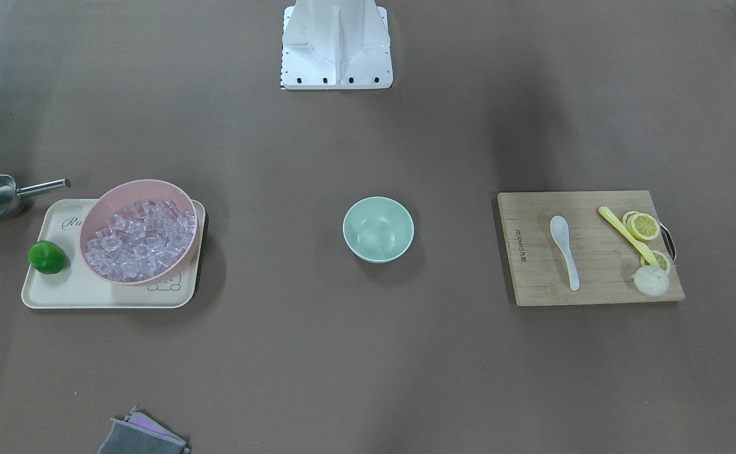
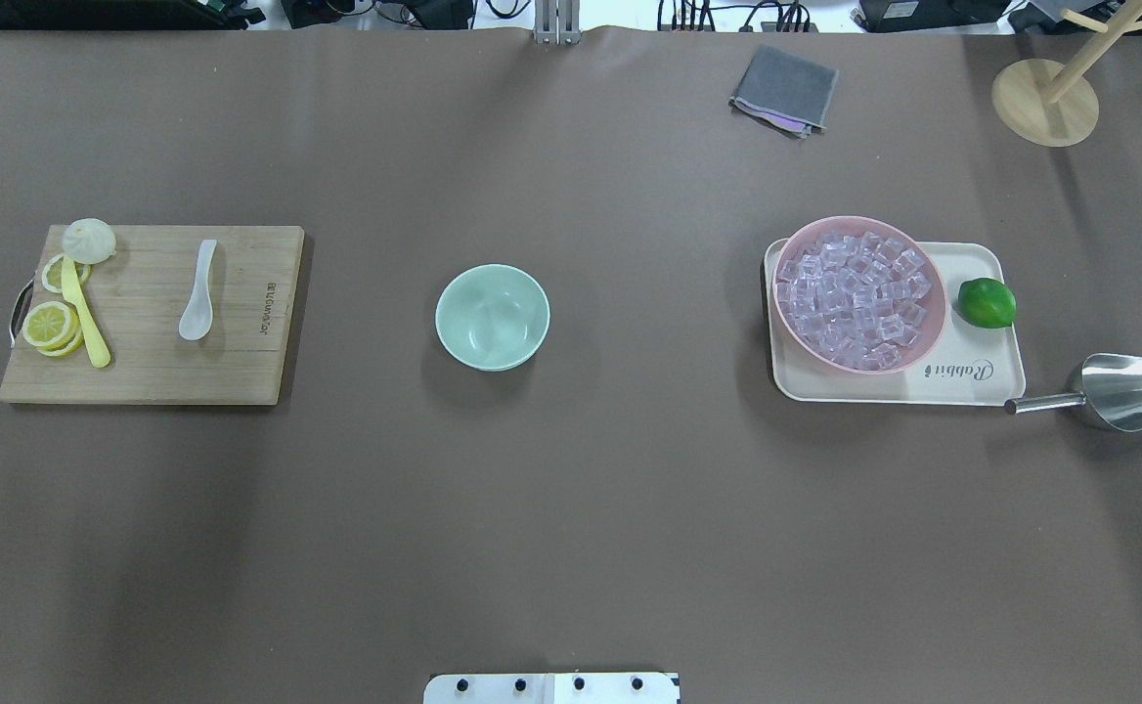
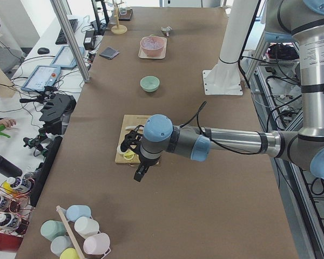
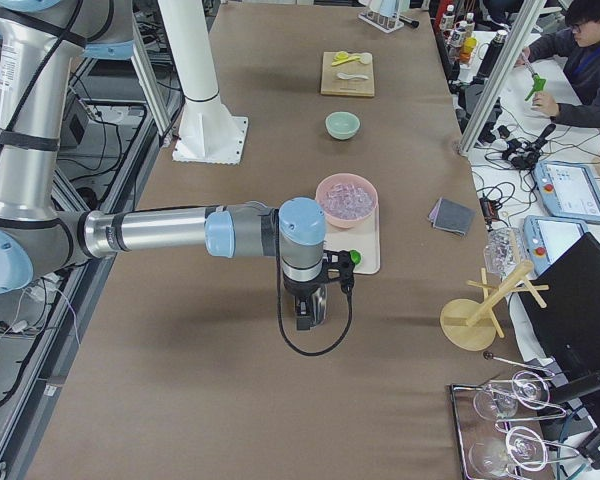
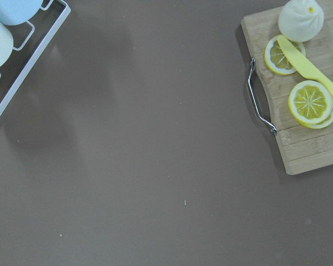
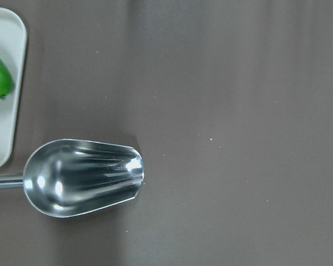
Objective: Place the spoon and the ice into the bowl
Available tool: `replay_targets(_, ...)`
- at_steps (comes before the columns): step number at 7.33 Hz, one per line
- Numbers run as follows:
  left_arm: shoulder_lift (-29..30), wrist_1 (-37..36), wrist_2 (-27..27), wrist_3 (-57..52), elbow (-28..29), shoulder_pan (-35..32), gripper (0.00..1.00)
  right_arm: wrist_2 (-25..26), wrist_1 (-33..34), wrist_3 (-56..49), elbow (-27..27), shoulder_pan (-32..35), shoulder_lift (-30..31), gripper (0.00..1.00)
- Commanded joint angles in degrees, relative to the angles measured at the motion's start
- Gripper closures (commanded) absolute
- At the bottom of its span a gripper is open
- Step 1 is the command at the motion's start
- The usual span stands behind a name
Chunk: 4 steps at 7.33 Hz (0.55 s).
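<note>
The white spoon (image 2: 197, 303) lies on a wooden cutting board (image 2: 141, 376) at the table's left; it also shows in the front view (image 1: 563, 243). The mint-green bowl (image 2: 492, 317) stands empty at the table's middle (image 1: 378, 229). Clear ice cubes (image 2: 855, 298) fill a pink bowl (image 2: 935, 328) on the right. My left gripper (image 3: 137, 177) hangs past the board's outer end. My right gripper (image 4: 305, 320) hangs over the steel scoop beyond the tray. Only the side views show either gripper, so I cannot tell if they are open or shut.
The board also holds lemon slices (image 2: 51, 325), a yellow utensil (image 2: 84, 315) and a white bun (image 2: 89, 240). A cream tray (image 2: 982, 259) carries the pink bowl and a lime (image 2: 987, 302). A steel scoop (image 2: 1114, 391) lies beside it. A grey cloth (image 2: 784, 90) lies at the far side.
</note>
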<state>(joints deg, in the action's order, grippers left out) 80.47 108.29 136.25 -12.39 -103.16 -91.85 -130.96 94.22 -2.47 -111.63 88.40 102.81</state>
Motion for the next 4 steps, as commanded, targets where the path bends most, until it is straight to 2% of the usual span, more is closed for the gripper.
replay_targets(1,3.2,9.3,0.85,9.85,3.66,0.0,0.02,0.0,0.0,0.45,-6.38,-0.07,-0.77,0.0)
replay_targets(3,3.2,12.98,1.74,10.81,4.37,0.35,0.02,-1.04,0.0,3.24,-8.17,-1.11,-4.1,0.0)
replay_targets(4,2.86,15.52,1.83,11.07,4.55,1.13,0.02,-2.45,0.0,6.31,-8.52,-3.73,-5.85,0.0)
